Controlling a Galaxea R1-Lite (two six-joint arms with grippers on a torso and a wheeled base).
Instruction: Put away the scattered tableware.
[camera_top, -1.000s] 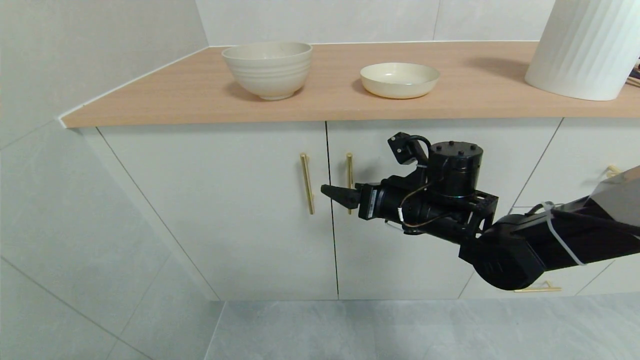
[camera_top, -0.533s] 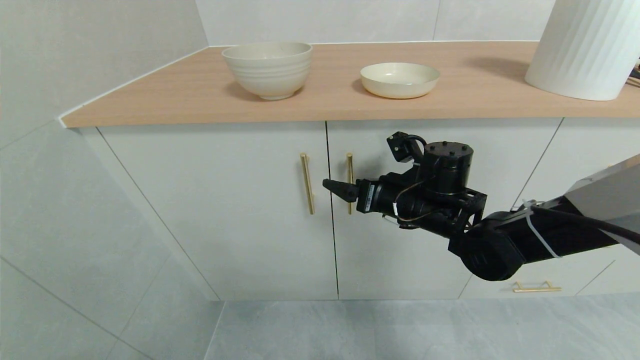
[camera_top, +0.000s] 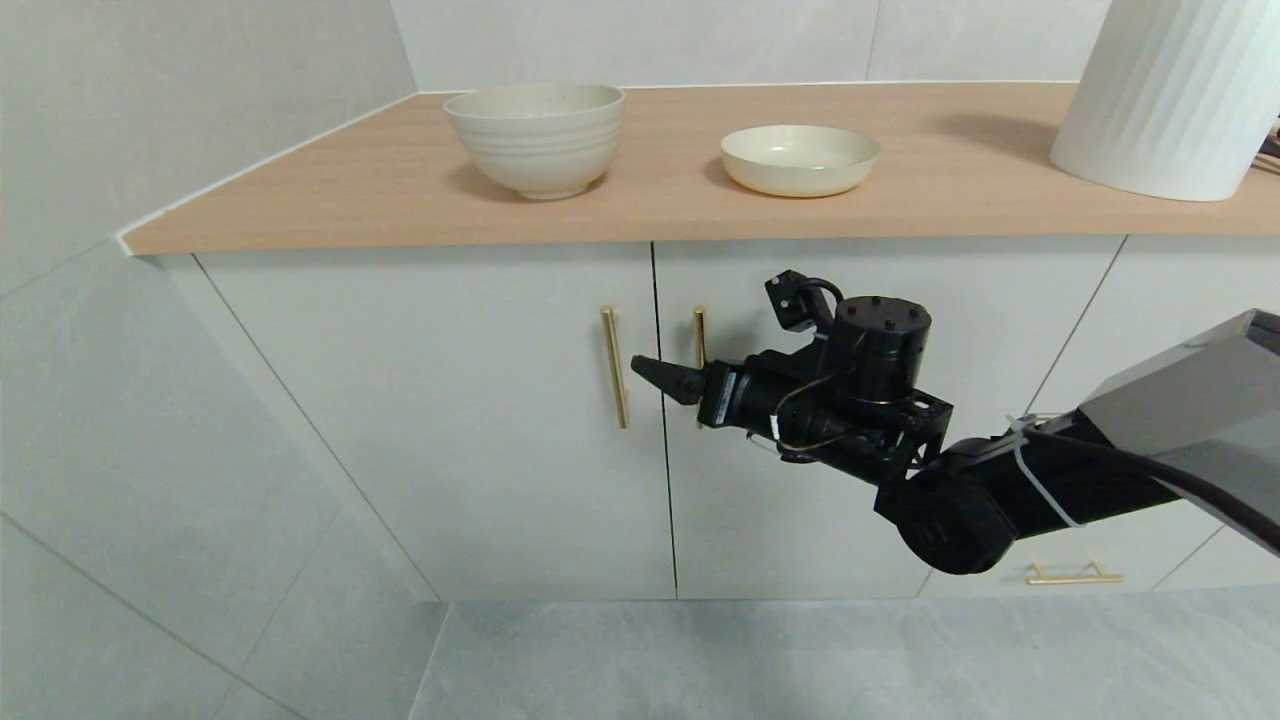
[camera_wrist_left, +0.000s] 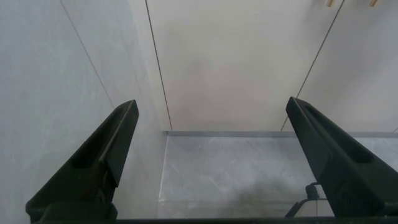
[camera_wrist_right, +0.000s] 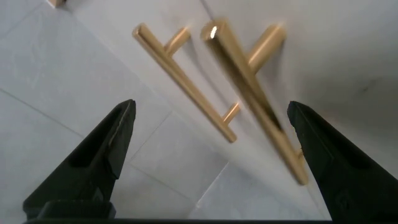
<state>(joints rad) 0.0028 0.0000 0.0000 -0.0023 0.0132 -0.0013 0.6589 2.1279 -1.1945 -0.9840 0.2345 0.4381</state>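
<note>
Two pieces of tableware stand on the wooden counter (camera_top: 400, 190): a deep ribbed cream bowl (camera_top: 535, 135) and a shallow cream dish (camera_top: 800, 158). Below, two cabinet doors meet at a seam, each with a vertical gold handle (camera_top: 614, 367) (camera_top: 699, 335). My right gripper (camera_top: 650, 370) hangs in front of that seam, level with the handles, its tip between them. From the right wrist, the right gripper (camera_wrist_right: 210, 107) is open, with both gold handles (camera_wrist_right: 186, 84) (camera_wrist_right: 261, 118) just ahead of its fingers. My left gripper (camera_wrist_left: 211, 104) is open, well above the floor, holding nothing.
A tall white ribbed container (camera_top: 1180, 95) stands on the counter at the right. A tiled wall (camera_top: 150, 350) closes the left side. A drawer with a horizontal gold handle (camera_top: 1072, 575) sits low right. Grey floor (camera_top: 800, 660) lies below the cabinets.
My right arm has moved left and slightly up, bringing the gripper tip closer to the two door handles. Bowls and doors have not moved.
</note>
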